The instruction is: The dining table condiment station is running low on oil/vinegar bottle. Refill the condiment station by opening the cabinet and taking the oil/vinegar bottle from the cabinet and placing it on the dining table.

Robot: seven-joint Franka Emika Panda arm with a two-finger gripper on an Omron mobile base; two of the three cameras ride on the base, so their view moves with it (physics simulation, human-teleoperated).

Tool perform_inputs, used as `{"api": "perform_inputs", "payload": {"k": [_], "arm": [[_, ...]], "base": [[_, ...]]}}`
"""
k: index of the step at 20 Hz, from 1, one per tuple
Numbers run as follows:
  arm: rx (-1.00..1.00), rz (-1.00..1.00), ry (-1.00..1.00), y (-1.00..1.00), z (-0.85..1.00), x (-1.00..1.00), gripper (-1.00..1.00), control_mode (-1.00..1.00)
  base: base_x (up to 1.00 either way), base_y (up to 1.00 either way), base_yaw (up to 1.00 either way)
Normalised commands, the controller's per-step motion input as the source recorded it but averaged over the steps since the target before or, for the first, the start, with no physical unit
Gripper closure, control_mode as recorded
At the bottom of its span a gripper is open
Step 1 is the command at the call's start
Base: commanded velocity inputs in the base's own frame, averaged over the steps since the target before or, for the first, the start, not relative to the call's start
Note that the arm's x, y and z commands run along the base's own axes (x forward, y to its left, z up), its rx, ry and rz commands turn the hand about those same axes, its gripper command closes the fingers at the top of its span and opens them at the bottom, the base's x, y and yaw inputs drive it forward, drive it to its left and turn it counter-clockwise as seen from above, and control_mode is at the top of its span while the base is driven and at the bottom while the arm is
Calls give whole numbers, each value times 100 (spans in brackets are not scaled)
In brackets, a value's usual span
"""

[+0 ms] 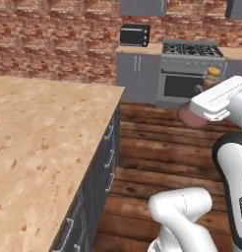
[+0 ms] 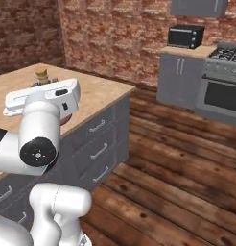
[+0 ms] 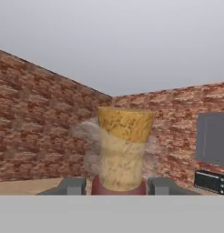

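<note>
My gripper [image 3: 116, 187] is shut on the neck of the oil/vinegar bottle [image 3: 125, 150]; its tan cork rises between the two dark fingers [image 3: 70, 185]. From the left base view the cork [image 1: 213, 74] sticks up above the white hand [image 1: 216, 101], and the reddish round body [image 1: 190, 117] hangs below it. The bottle is held in the air, over the floor to the right of the dining table [image 1: 44, 138]. In the right base view the cork [image 2: 41, 74] shows above the hand, in front of the dining table's tan top [image 2: 103, 91]. A grey wall cabinet [image 3: 213, 139] hangs on the brick wall, doors shut.
Grey drawer fronts [image 1: 109, 157] run along the table's side facing the wooden floor [image 1: 162, 152]. At the far wall stand a black toaster oven [image 1: 135, 35] on a counter, a steel stove [image 1: 192, 69] and grey base cabinets [image 1: 137, 76].
</note>
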Motion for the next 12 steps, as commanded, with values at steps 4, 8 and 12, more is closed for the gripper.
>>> {"api": "perform_inputs", "payload": {"k": [4,8,12], "arm": [[0,0,0,0,0,0,100,100],[0,0,0,0,0,0,100,100],[0,0,0,0,0,0,100,100]], "base": [[-79,25,76],[-83,35,69],[-83,61,49]]}}
